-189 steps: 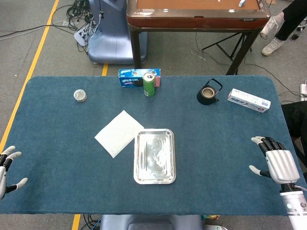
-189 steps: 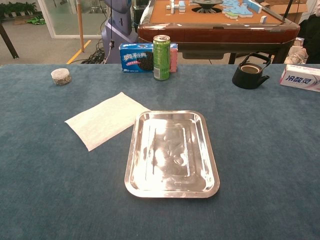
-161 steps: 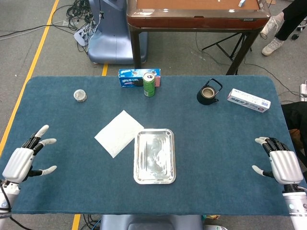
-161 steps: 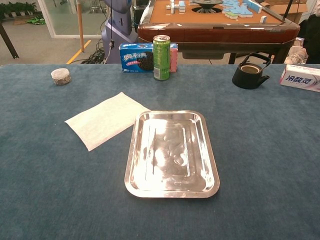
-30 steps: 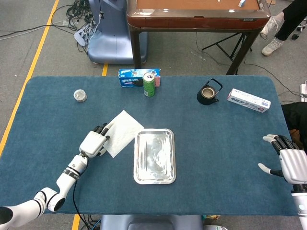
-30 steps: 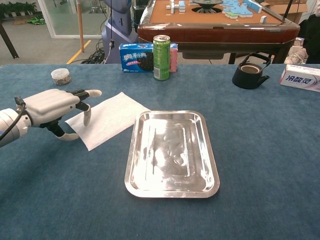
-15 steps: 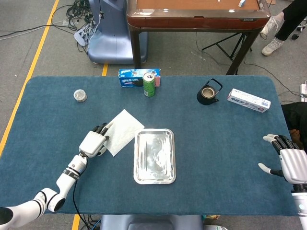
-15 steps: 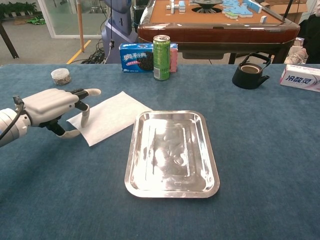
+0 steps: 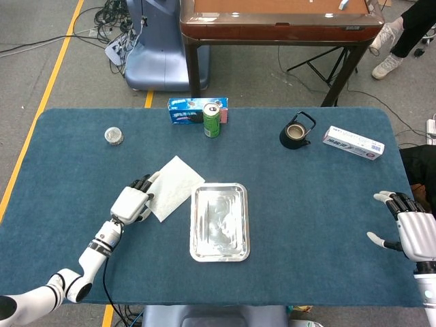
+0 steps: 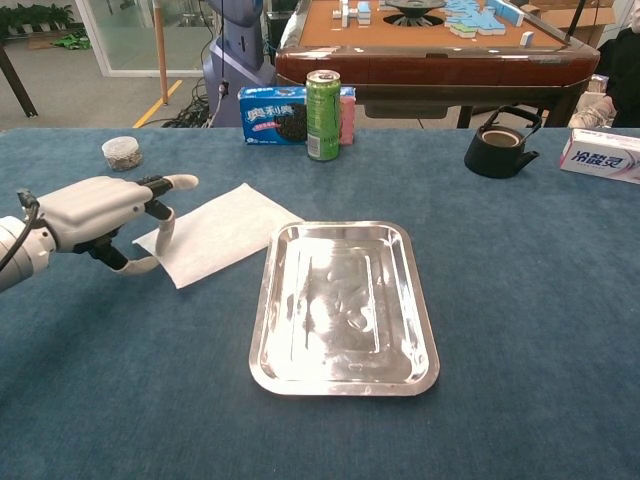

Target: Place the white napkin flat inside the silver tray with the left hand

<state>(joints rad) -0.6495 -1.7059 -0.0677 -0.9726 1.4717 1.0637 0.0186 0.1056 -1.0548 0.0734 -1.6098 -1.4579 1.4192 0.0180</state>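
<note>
Left hand: your left hand [image 10: 100, 215] sits at the left edge of the white napkin [image 10: 220, 232]. Thumb and one finger are closed on the middle of that edge, pinching it; another finger points out straight over the cloth. In the head view the hand [image 9: 133, 201] overlaps the napkin's left edge.
White napkin: it [image 9: 174, 187] lies on the blue tablecloth [image 9: 306, 204] just left of the silver tray [image 9: 219, 221], outside it. Its right corner is near the tray's upper-left rim; you cannot tell from these views whether they touch. The sheet is mostly flat, and the pinched edge looks slightly raised in the chest view.
Silver tray: at mid-table [image 10: 345, 305], nothing inside it.
Right hand: your right hand [image 9: 414, 235] is at the far right edge of the table, fingers spread and holding nothing. It does not show in the chest view.
Back row: a green can [image 10: 322, 115] stands in front of a blue cookie box [image 10: 275, 118]. A black teapot [image 10: 498, 142] and a white carton [image 10: 600, 155] are to the right.
Far left: a small round jar [image 10: 122, 152] is well apart from the napkin.
</note>
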